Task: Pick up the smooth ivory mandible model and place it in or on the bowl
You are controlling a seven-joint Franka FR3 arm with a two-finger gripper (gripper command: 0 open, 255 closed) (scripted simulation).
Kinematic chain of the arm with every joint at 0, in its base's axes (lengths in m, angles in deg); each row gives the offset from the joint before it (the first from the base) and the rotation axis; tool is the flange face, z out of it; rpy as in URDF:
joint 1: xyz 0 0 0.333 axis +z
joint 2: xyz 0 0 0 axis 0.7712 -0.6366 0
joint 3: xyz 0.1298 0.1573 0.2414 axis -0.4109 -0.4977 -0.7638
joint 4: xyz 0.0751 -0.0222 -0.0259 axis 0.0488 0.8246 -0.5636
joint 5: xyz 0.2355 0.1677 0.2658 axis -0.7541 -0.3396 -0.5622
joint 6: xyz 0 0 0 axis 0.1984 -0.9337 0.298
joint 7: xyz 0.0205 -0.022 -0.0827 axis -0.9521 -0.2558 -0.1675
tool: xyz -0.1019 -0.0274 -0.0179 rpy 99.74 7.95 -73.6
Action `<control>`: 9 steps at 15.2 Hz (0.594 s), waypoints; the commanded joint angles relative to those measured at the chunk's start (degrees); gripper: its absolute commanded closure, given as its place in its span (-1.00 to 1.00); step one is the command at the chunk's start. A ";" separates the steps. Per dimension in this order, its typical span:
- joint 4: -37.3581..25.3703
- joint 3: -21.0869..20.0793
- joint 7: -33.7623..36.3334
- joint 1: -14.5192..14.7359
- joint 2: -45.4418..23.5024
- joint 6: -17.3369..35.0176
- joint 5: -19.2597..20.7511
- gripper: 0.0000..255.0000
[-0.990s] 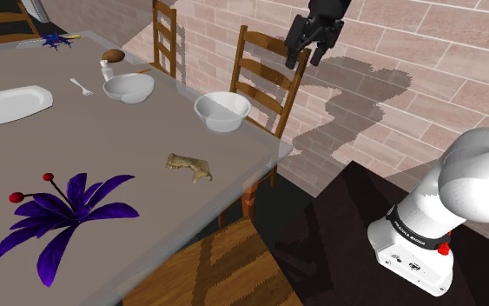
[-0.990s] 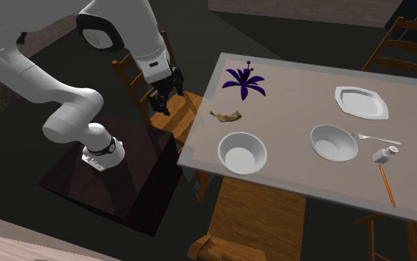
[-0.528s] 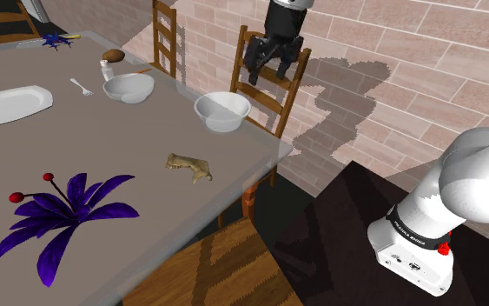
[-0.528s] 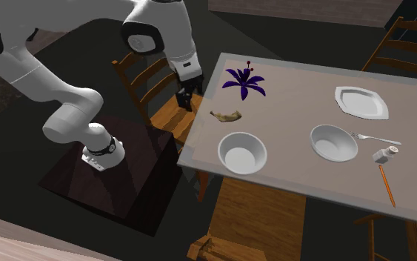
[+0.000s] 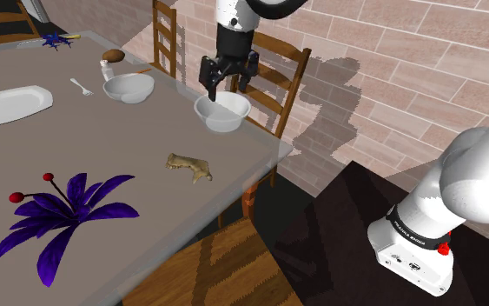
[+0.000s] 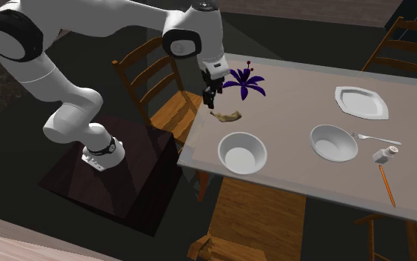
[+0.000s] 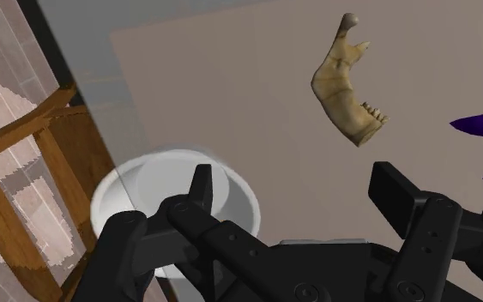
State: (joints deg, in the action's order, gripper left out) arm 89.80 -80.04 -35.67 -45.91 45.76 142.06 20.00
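Observation:
The tan, toothed mandible model (image 5: 189, 166) lies on the grey table near its edge, also seen as the mandible (image 6: 227, 115) in the second exterior view. A white bowl (image 5: 222, 111) stands a short way from it along the same edge. My black gripper (image 5: 229, 78) hangs open in the air above this end of the table, touching nothing. From the wrist, the mandible (image 7: 348, 86) lies beyond the gripper (image 7: 295, 193), ahead of one finger (image 7: 394, 190). The bowl (image 7: 175, 206) sits under the other finger (image 7: 201, 184). Nothing is between the fingers.
A purple flower (image 5: 60, 213) lies near the mandible. A second bowl (image 5: 129, 87), a fork (image 5: 81, 86), a shaker (image 5: 107, 70) and a white plate (image 5: 8, 104) sit farther along the table. Wooden chairs (image 5: 273, 74) stand by the table's edge before a brick wall.
The arm has swung from beside the table in over its edge, carrying the gripper down and toward the shoulder view's left. The fingers stayed open. Nothing on the table moved.

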 commanded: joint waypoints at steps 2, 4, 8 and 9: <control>-5.27 -1.95 4.21 1.21 -7.00 0.70 3.39 -1.00; -9.15 -2.72 6.69 2.30 -11.66 0.62 5.80 -1.00; -14.84 -3.14 9.98 4.46 -18.66 0.61 9.36 -1.00; -14.41 -3.07 10.07 4.50 -18.93 1.28 9.49 -1.00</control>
State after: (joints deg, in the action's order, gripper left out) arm 75.41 -83.12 -26.00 -41.62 27.54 142.74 29.09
